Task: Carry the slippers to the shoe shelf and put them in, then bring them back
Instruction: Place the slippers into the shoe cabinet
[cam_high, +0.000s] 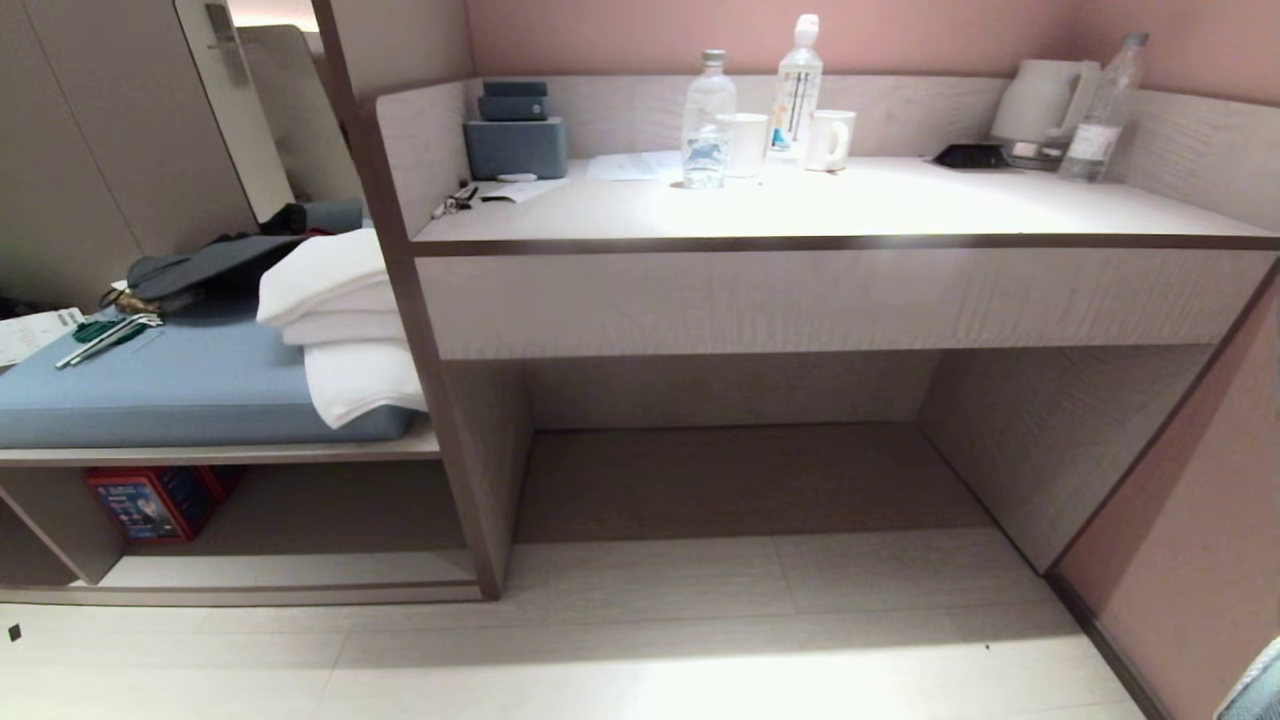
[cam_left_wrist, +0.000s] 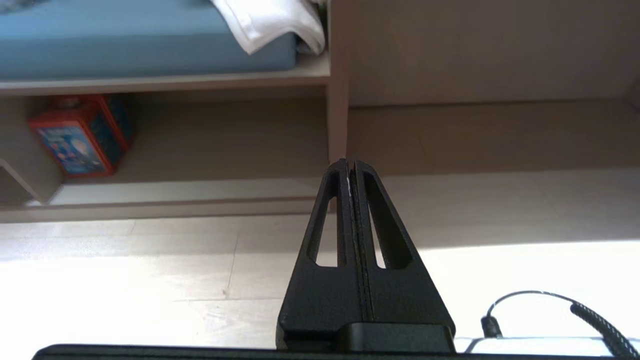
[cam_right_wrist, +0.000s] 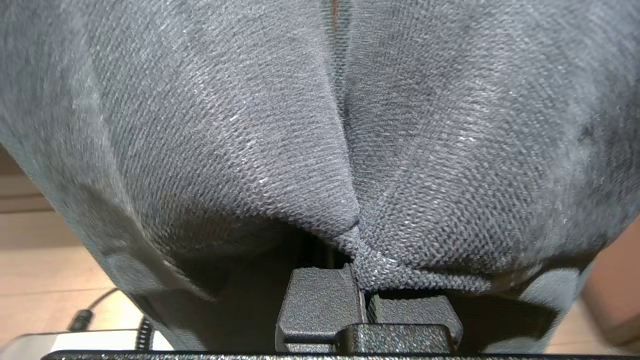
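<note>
A: You start nearest in: your right gripper (cam_right_wrist: 361, 295) has its jaws pinched tight on the fabric edges of the slippers (cam_right_wrist: 320, 130), which bulge out just beyond the fingertips.

B: And your left gripper (cam_left_wrist: 351, 167)?

A: Its jaws are pressed together on nothing, hanging above the pale floor (cam_left_wrist: 150, 280).

B: How far along do you judge the task?

A: You have the pair in hand, so the carrying is under way. The shoe shelf (cam_high: 280, 572) lies well ahead of the jaws, holding only two red boxes (cam_high: 155, 500). Putting in and bringing back are both left.
</note>
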